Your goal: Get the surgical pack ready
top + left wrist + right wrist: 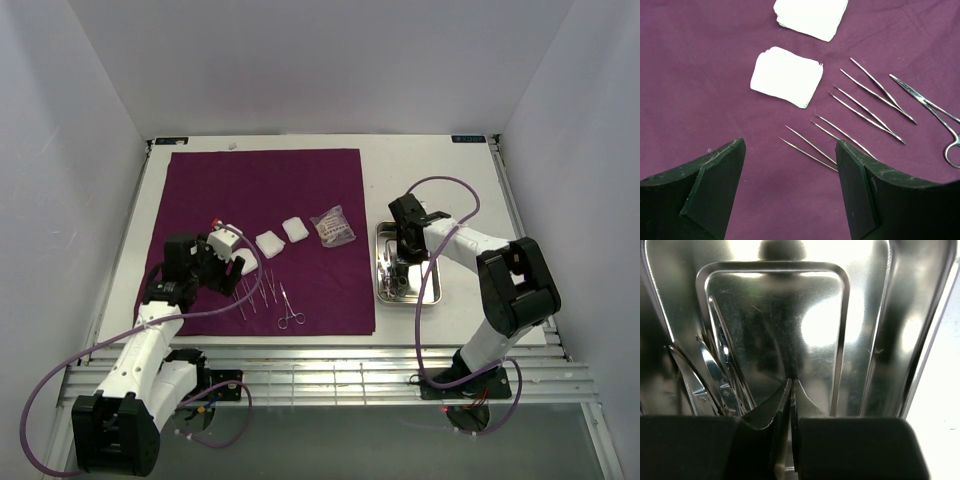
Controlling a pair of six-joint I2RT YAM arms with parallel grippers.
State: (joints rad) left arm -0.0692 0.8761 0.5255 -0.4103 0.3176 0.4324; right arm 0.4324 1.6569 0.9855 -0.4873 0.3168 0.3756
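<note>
Shows L gripper [790, 145] spread wide above tweezers [810, 146] on purple cloth [700, 75]; R gripper [791, 385] pressed together, tips inside steel tray [865, 340].

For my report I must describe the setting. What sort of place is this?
Probably a laboratory robot cell, not a real operating room: plain white walls box in the table, a left arm and a right arm are bolted at its near edge, and instruments lie on a purple cloth.

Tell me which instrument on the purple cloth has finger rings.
The scissor-like clamp, rightmost in the row on the cloth: its handles end in loops. The tweezers beside it are plain straight prongs.
</note>
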